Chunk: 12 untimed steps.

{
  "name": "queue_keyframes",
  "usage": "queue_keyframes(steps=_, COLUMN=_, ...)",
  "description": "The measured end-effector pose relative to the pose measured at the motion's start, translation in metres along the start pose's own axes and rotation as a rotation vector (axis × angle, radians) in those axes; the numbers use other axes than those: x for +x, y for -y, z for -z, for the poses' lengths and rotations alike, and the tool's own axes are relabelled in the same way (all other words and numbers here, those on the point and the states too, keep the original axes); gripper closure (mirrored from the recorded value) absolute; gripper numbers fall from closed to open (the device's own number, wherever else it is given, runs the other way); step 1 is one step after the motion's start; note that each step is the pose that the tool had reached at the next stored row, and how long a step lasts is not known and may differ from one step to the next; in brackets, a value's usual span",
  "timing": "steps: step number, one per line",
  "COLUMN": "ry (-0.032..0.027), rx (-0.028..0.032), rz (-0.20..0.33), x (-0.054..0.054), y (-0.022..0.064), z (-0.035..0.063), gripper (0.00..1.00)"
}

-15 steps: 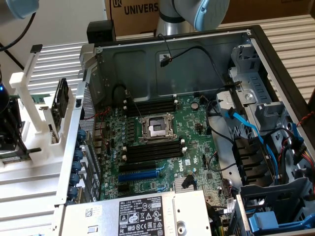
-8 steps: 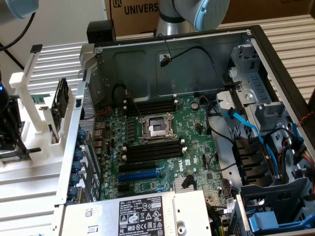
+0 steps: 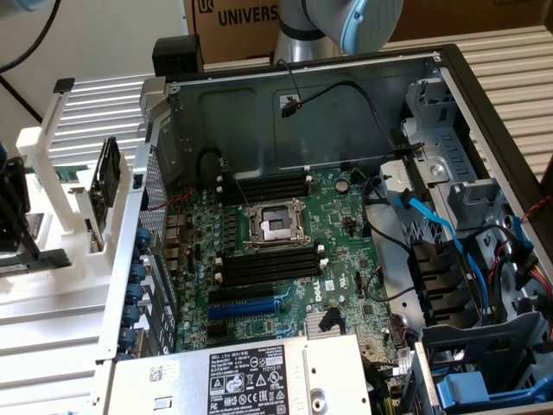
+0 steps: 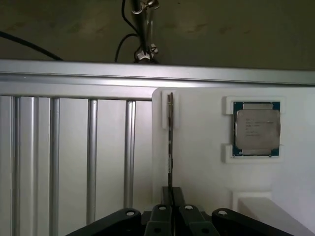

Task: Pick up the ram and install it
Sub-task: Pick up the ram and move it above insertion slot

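Note:
The ram (image 4: 170, 142) is a thin green stick seen edge-on, standing upright with its far end in a slot of the white holder (image 4: 197, 167). My gripper (image 4: 171, 199) is shut on its near end, one black finger pressed to each side. In the exterior view my gripper (image 3: 22, 246) is at the far left edge beside the white rack, with the dark green ram (image 3: 47, 258) reaching out from it. The long black memory slots (image 3: 263, 186) with white end clips lie on the motherboard inside the open case, well to the exterior view's right of the gripper.
A square silver processor chip (image 4: 256, 129) rests in a recess of the white holder near the ram. The processor socket (image 3: 275, 226) sits between the two slot banks. The case wall (image 3: 130, 259), blue cables (image 3: 441, 225) and the power supply (image 3: 251, 380) border the motherboard.

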<state>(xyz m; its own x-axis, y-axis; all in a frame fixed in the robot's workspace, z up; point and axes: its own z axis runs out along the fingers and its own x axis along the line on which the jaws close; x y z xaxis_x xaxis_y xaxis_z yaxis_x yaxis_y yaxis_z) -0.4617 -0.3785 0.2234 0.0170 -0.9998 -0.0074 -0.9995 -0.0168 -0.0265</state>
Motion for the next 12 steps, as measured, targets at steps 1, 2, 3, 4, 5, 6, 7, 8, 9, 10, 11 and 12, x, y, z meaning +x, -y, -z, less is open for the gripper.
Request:
queue_keyframes(steps=1, ry=-0.0001, rx=0.0000, rz=-0.002, x=0.000, y=0.0001, z=0.0073, gripper=0.88)
queue_keyframes(steps=2, ry=-0.0002, rx=-0.0001, rz=-0.004, x=0.000, y=0.0002, z=0.0159, gripper=0.88)
queue_keyframes(steps=3, ry=-0.0002, rx=-0.0001, rz=-0.005, x=0.000, y=0.0002, z=0.0203, gripper=0.88)
queue_keyframes(steps=4, ry=-0.0002, rx=0.0000, rz=-0.006, x=0.000, y=0.0001, z=0.0246, gripper=0.88)
queue_keyframes(steps=5, ry=-0.0003, rx=0.0000, rz=-0.010, x=0.000, y=0.0000, z=0.0356, gripper=0.88)
queue_keyframes(steps=6, ry=-0.0003, rx=0.0000, rz=-0.012, x=0.000, y=0.0000, z=0.0388, gripper=0.88)
queue_keyframes(steps=7, ry=-0.0004, rx=0.0000, rz=-0.014, x=0.000, y=0.0000, z=0.0414, gripper=0.88)
queue_keyframes(steps=8, ry=-0.0007, rx=0.0001, rz=-0.017, x=0.000, y=0.0001, z=0.0477, gripper=0.88)
queue_keyframes(steps=9, ry=-0.0012, rx=0.0001, rz=-0.021, x=0.000, y=0.0002, z=0.0537, gripper=0.88)
queue_keyframes(steps=10, ry=-0.0019, rx=0.0001, rz=-0.022, x=0.000, y=0.0003, z=0.0570, gripper=0.88)
queue_keyframes(steps=11, ry=-0.0024, rx=0.0001, rz=-0.024, x=0.000, y=0.0004, z=0.0605, gripper=0.88)
queue_keyframes(steps=12, ry=-0.0031, rx=0.0002, rz=-0.026, x=0.000, y=0.0006, z=0.0641, gripper=0.88)
